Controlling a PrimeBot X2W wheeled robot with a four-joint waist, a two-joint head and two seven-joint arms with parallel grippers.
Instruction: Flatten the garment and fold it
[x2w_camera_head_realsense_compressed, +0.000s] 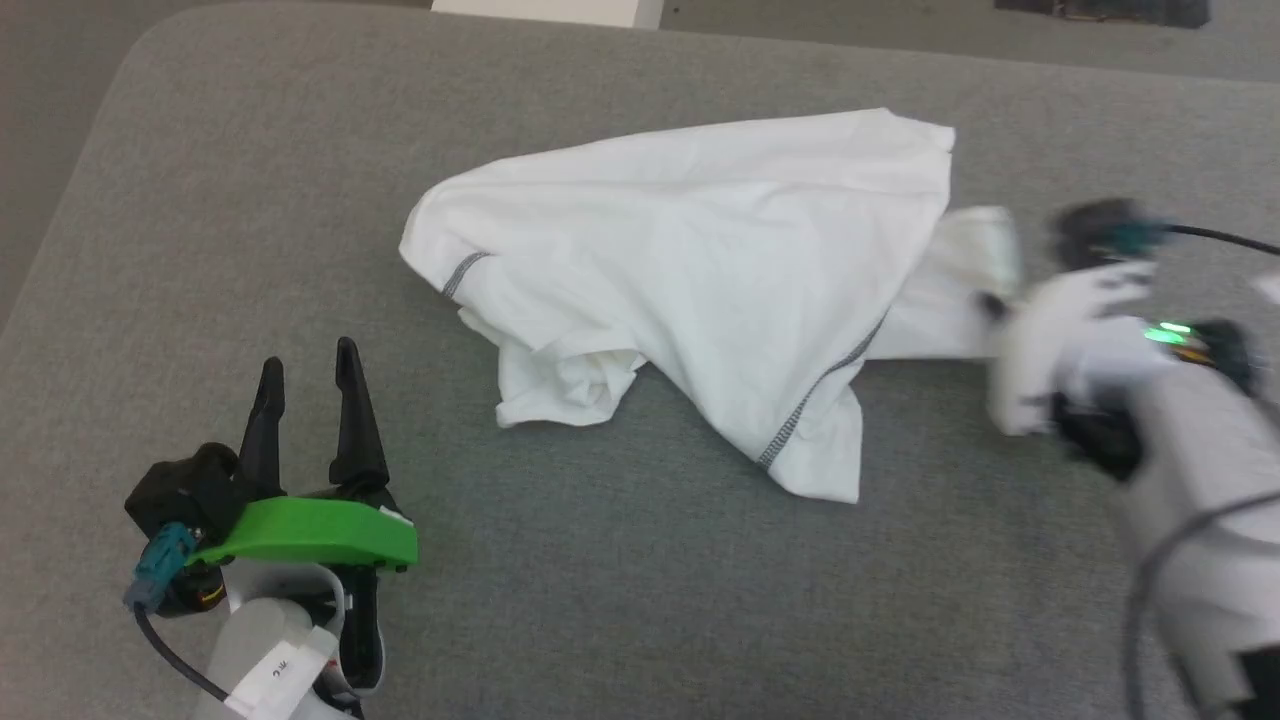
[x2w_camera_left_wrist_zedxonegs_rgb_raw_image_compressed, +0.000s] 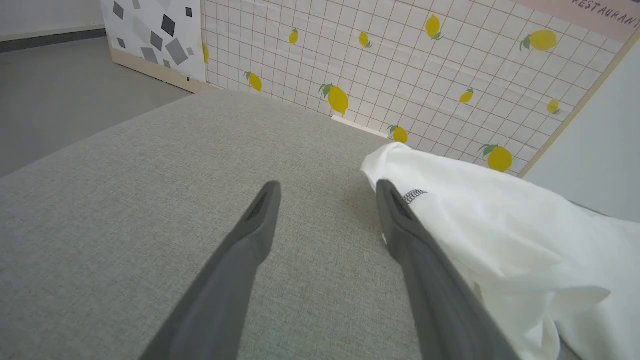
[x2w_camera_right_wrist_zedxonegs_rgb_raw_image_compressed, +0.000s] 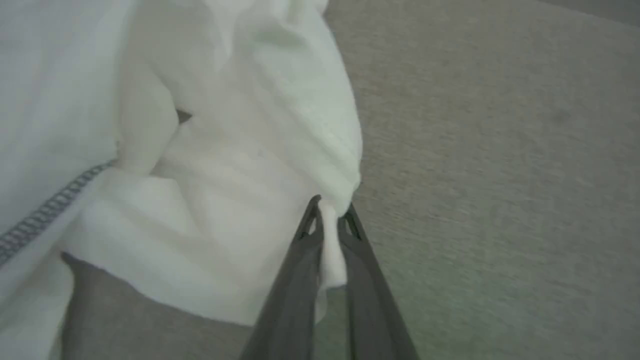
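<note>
While the right gripper (x2w_camera_right_wrist_zedxonegs_rgb_raw_image_compressed: 327, 212) clamps its fingers on the garment (x2w_camera_head_realsense_compressed: 700, 270), it runs out lengthwise beyond their tips; the left gripper (x2w_camera_head_realsense_compressed: 308, 357), fingers apart, sits farther off.

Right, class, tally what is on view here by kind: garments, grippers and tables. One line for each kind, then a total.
garment: 1
grippers: 2 (left gripper, right gripper)
table: 1
Total: 4
</note>
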